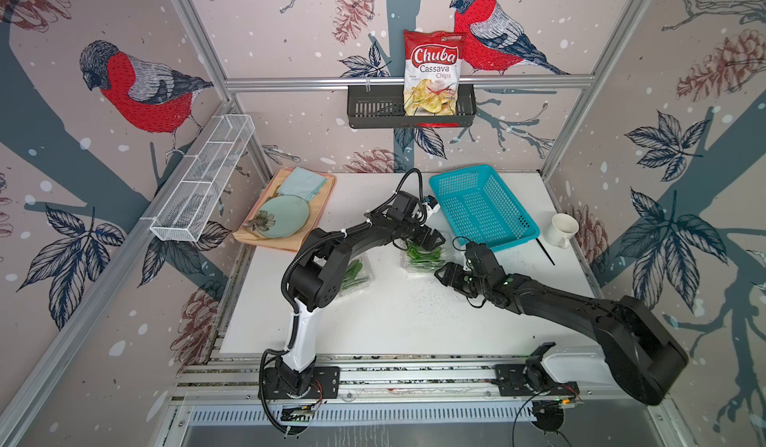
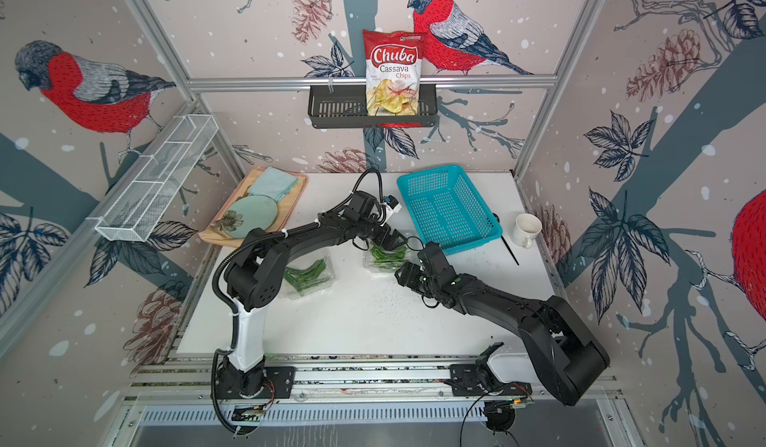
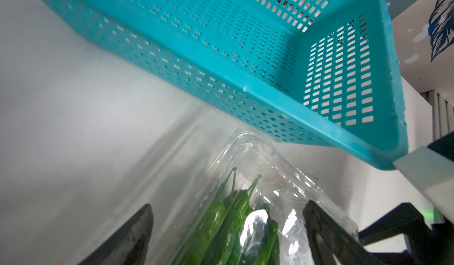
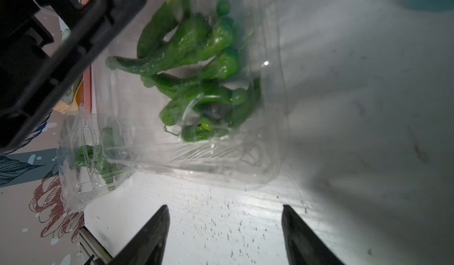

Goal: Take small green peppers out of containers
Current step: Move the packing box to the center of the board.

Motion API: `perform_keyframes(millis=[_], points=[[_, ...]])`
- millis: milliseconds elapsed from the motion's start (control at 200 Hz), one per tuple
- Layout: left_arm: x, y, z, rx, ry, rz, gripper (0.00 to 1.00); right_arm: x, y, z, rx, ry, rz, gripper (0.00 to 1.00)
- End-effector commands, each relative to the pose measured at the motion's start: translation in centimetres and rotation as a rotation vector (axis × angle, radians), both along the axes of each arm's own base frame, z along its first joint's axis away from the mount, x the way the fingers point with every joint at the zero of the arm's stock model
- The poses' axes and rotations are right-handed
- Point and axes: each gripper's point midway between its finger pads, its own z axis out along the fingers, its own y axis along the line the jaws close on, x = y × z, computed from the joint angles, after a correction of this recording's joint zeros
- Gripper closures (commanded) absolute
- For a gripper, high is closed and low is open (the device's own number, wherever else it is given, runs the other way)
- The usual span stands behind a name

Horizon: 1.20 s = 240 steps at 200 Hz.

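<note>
The small green peppers (image 4: 196, 42) are slim, curved and glossy, with thin pale stems, and they lie piled across one another inside a clear plastic container (image 4: 221, 158) with rounded corners. The plastic is thin and creased, and it catches white glare. Whether its lid is up or down cannot be told through the blur. This container (image 1: 422, 258) sits on the white counter (image 1: 393, 320) just beside the long wall of the turquoise basket (image 1: 514, 233). A second clear container (image 2: 309, 277), also holding peppers, lies well apart from the basket on that same side, partly under the left arm's elbow.

The left gripper (image 3: 228, 204) hangs over the container beside the basket with its fingers (image 3: 127, 239) spread wide. In the left wrist view the container and its peppers (image 3: 216, 217) lie between them. One finger sits close against the plastic wall and the other stands apart from it.

The right gripper (image 4: 224, 207) is low over the counter on the container's side away from the basket. Its fingers (image 4: 152, 236) are spread with only bare, speckled counter between them. The container lies just ahead of the fingertips and is not touching them. In both top views the two grippers face each other across this container (image 2: 385, 258).
</note>
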Motion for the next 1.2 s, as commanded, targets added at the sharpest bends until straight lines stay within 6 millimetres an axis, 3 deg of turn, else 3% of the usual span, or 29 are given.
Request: perform_keyframes(millis=[0,215,350,585,800,971,1196], points=[[-1.2,1.3,0.4,0.021,0.063,0.046,0.08,-1.0,-0.6,-0.6,0.006,0.041,-0.015,0.28],[-3.2,2.3,1.6,-0.004,0.141,0.136,0.09,-0.4,-3.5,0.0,0.027,0.018,-0.08,0.29],[-3.9,3.2,2.7,-0.001,0.093,0.198,0.08,-0.8,-4.6,-0.2,0.047,0.023,-0.112,0.29],[-2.6,4.2,4.2,0.071,-0.027,0.225,0.06,-1.3,-3.2,0.2,0.173,0.032,-0.152,0.29],[-1.6,2.6,1.5,0.102,0.054,0.196,0.02,0.1,-1.7,1.8,0.254,-0.001,-0.158,0.31],[-2.0,1.4,0.3,0.071,0.147,0.181,0.02,0.7,-1.3,1.5,0.25,0.011,-0.157,0.32],[-1.7,2.0,1.5,0.034,0.166,0.277,0.02,1.0,-0.9,1.4,0.243,0.01,-0.159,0.34]])
